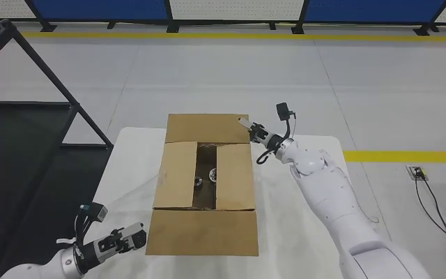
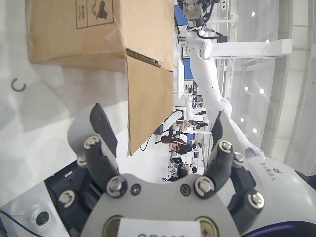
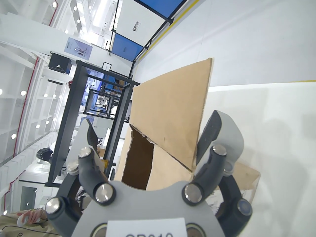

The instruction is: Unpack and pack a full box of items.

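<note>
Centrally on a table (image 1: 286, 230), a half-open cardboard box (image 1: 174, 174); left gripper (image 1: 131, 238) beside its near flap (image 1: 202, 240), right gripper (image 1: 245, 123) at its far flap (image 1: 207, 127), both with jaws released

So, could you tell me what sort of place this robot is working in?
Most likely a robotics lab or test hall: a pale floor marked with a yellow line, blue partition panels along its far edge, and a white table carrying a cardboard box.
</note>
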`<control>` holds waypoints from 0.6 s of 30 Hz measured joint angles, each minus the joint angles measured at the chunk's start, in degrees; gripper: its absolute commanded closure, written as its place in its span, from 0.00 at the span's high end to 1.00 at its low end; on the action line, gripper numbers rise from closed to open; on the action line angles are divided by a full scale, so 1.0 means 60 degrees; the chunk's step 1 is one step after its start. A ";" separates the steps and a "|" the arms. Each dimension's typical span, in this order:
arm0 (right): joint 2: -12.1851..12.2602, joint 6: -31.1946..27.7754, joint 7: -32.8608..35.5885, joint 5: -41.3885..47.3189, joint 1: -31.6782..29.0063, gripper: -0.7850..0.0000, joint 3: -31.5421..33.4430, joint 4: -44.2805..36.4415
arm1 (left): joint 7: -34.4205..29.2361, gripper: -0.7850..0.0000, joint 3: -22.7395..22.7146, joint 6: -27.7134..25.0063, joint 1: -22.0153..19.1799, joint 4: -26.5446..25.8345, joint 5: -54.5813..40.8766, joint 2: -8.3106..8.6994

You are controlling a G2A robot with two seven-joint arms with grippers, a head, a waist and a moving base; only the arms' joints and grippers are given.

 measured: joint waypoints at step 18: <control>0.0381 -0.1089 0.1567 0.0774 0.0005 1.00 0.0480 -0.0223 | 0.0188 1.00 0.0560 -0.0075 -0.0041 -0.0147 -0.0326 0.0175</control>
